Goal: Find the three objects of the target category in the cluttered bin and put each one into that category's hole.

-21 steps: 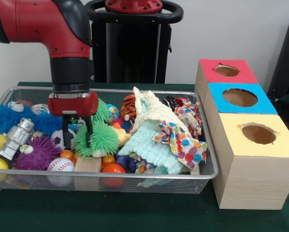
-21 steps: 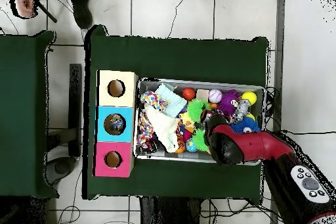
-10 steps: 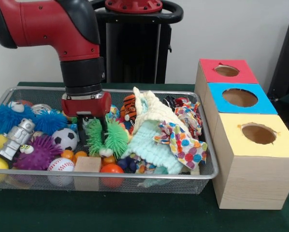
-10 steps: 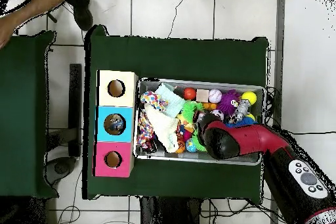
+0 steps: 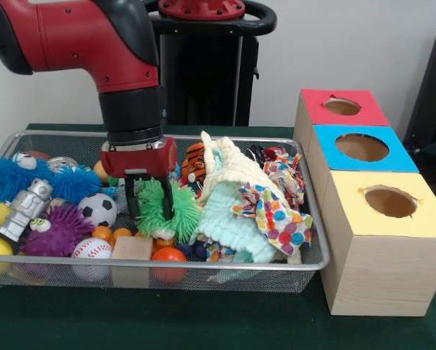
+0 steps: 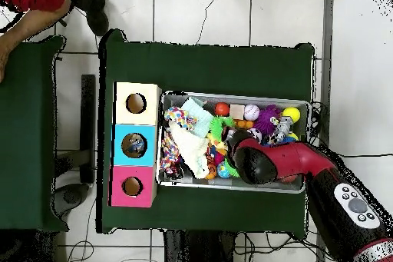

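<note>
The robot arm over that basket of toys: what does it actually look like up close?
The arm is thick and rounded, glossy red with black bands at its joints. Its black cylindrical wrist ends in a red block, and the gripper has two thin black fingers. From overhead, a white panel with round black buttons shows on the arm.

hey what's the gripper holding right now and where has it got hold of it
The gripper straddles the green spiky toy in the mesh bin, black fingers on either side of its top. It is open and not actually gripping it.
</note>
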Action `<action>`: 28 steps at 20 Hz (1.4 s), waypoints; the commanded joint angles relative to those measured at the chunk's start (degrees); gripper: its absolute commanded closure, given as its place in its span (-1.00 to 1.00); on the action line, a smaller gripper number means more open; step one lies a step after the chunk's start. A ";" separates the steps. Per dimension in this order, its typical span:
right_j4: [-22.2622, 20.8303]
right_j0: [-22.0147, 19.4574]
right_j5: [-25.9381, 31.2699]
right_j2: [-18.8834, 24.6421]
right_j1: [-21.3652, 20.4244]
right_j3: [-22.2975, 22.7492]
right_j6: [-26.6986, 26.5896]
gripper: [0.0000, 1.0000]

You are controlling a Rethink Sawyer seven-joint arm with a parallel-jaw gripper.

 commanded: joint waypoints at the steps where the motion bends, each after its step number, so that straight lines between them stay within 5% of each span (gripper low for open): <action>1: -2.17 2.26 5.99 -0.02 2.78 0.85 -8.35 -1.00; 14: 2.66 14.36 0.86 -20.55 -0.65 -2.95 13.59 -1.00; 25: 7.99 21.10 -4.86 -30.07 -1.41 -4.14 11.34 -1.00; 26: 8.69 22.50 -6.17 -31.76 -1.07 -4.72 10.29 1.00; 28: 8.64 23.50 -7.35 -33.02 -0.91 -5.14 10.68 1.00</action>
